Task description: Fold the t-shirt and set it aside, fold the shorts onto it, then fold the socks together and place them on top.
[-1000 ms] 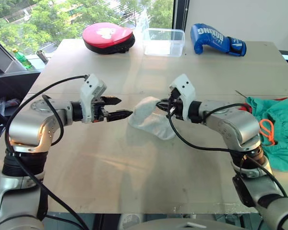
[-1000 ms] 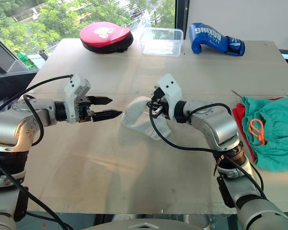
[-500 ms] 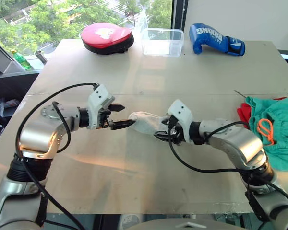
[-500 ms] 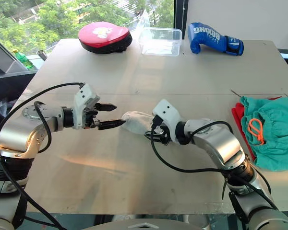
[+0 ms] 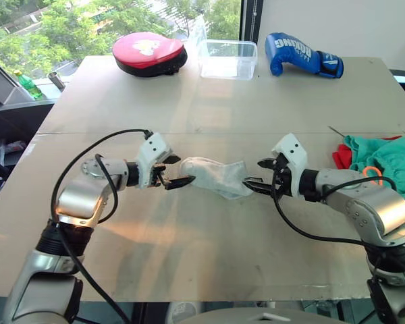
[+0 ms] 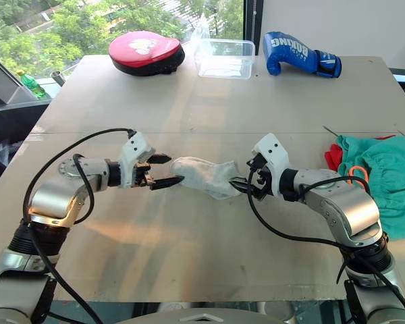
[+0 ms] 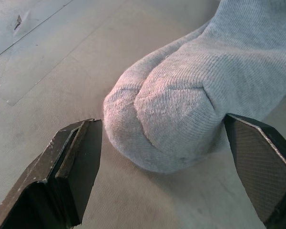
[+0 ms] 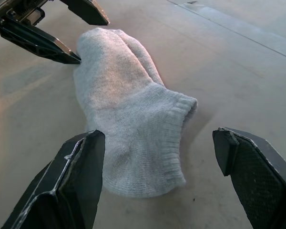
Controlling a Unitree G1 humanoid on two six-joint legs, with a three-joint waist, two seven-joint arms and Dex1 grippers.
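Note:
The light grey socks [image 5: 213,176] lie flat, one on the other, at the table's middle. My left gripper [image 5: 184,171] is open, its fingers [image 7: 71,171] either side of the toe end [image 7: 181,124] without pinching it. At the cuff end [image 8: 176,114], my right gripper [image 5: 253,173] stands open, holding nothing. The teal-green shorts [image 5: 391,169] with an orange drawstring lie at the right edge on the red t-shirt [image 5: 342,156], which is mostly hidden under them.
At the far edge of the table [image 5: 189,256] sit a red punch pad [image 5: 148,52], a clear plastic tub [image 5: 229,59] and a blue boxing glove [image 5: 302,55]. A green bottle [image 5: 30,84] stands beyond the table's left side.
My right gripper has opened and let go of the socks, which dropped from hanging to lying flat; it drew back to the right. My left gripper moved in around the toe end.

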